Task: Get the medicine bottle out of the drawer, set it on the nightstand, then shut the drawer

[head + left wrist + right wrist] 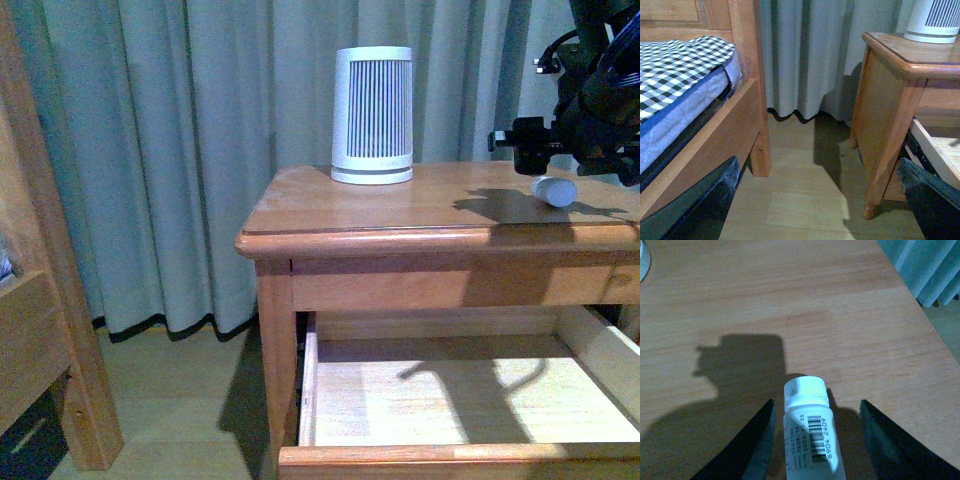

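Observation:
The small white medicine bottle (554, 191) lies on its side on the nightstand (400, 205) top, near its right end. In the right wrist view the medicine bottle (807, 432) shows a white cap and a barcode label. It rests on the wood between the two dark fingers (752, 452) of my right gripper (816, 440), which is open, with a gap on each side of the bottle. The upper drawer (460, 456) is pulled out and its pale inside shows nothing. My left gripper (818, 167) is open and held high, facing the gap between the bed and the nightstand (890, 100).
A tall white ribbed device (372, 115) stands at the back of the nightstand top. A wooden bed frame post (50, 250) and a bed with a checked cover (680, 75) are to the left. Grey curtains (200, 150) hang behind.

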